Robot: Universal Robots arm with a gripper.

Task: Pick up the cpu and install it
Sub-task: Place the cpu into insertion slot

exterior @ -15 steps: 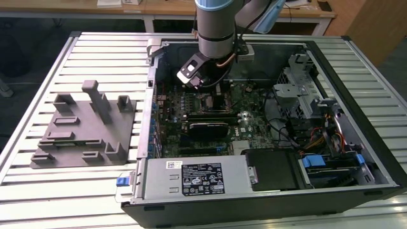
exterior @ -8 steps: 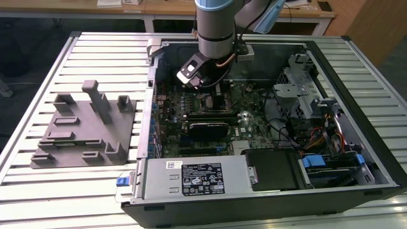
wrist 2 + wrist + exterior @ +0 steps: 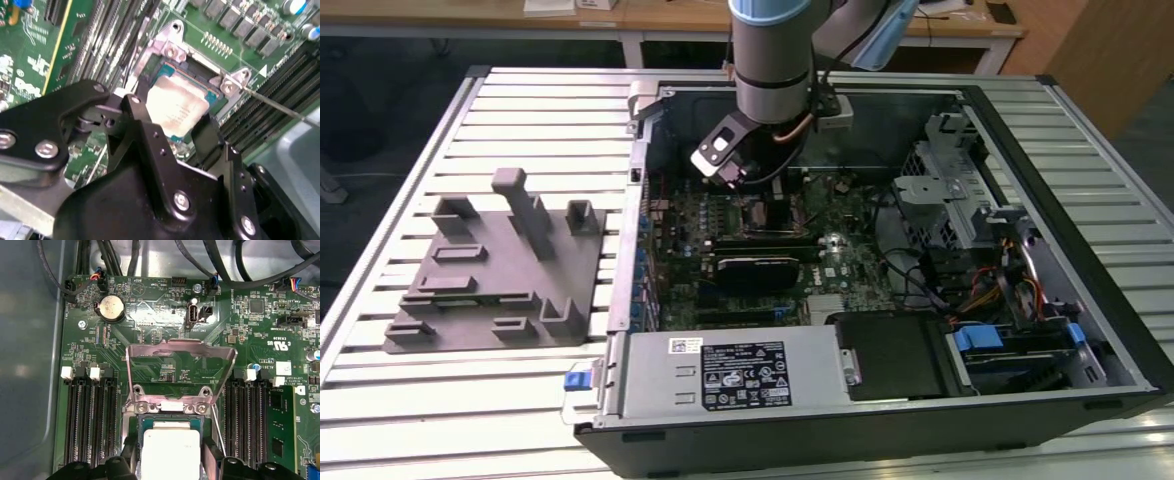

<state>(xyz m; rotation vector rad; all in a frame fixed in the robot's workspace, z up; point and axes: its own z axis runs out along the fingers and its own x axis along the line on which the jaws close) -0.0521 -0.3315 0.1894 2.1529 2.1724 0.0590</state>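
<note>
The cpu [image 3: 175,102], a small square chip with a pale silver top, lies level in the open socket on the green motherboard [image 3: 165,330]. In the first wrist view the cpu [image 3: 170,447] sits just below the raised metal load plate [image 3: 180,370]. My gripper [image 3: 172,117] straddles it, open, with a black finger [image 3: 137,107] beside one edge and the other finger beside the opposite edge. Seen from the exterior camera, my gripper [image 3: 750,190] reaches down into the open computer case [image 3: 1067,300] over the board's middle, hiding the chip.
A thin socket lever [image 3: 280,105] sticks out beside the socket, and memory slots [image 3: 90,425] flank it. A grey plastic fixture [image 3: 494,270] stands on the slatted table at the exterior view's left. A power supply [image 3: 720,370], drive cage [image 3: 961,190] and cables crowd the case.
</note>
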